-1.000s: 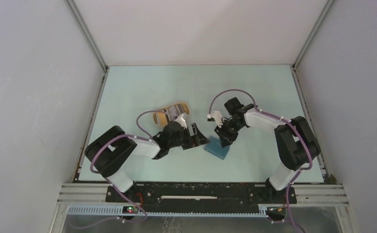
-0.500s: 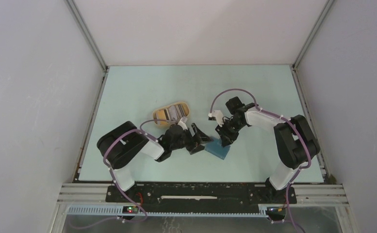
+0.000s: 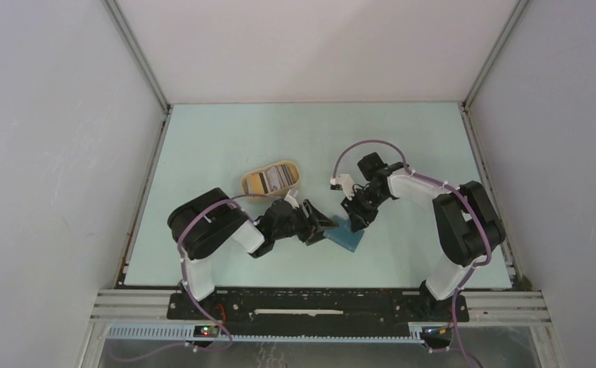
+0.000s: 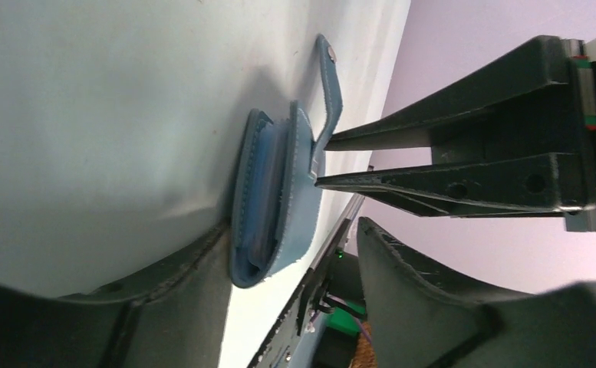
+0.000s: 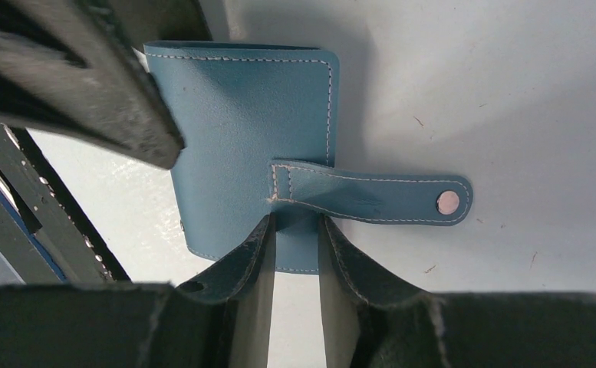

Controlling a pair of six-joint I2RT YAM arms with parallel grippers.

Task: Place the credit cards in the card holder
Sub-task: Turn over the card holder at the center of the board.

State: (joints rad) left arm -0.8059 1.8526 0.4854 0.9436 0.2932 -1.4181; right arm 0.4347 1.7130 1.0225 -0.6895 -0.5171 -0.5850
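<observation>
The teal-blue card holder (image 3: 348,240) lies folded on the table, its strap (image 5: 371,195) unsnapped and sticking out. My right gripper (image 3: 354,218) stands over it. Its jaws are a narrow gap apart, with the tips (image 5: 294,224) resting on the cover at the strap's base. My left gripper (image 3: 321,228) lies low at the holder's left side. It is open, with the holder's edge (image 4: 268,192) between its wide-spread jaws (image 4: 293,226). The credit cards (image 3: 275,178) lie in the tan tray.
The tan oval tray (image 3: 247,182) sits just behind the left arm's wrist. Grey enclosure walls stand on the left, right and far sides of the pale green table (image 3: 225,138). The arm bases and a black rail (image 3: 317,305) line the near edge.
The left arm has shifted slightly right, keeping its open gripper by the card holder's left edge. The right gripper and the card holder have stayed put.
</observation>
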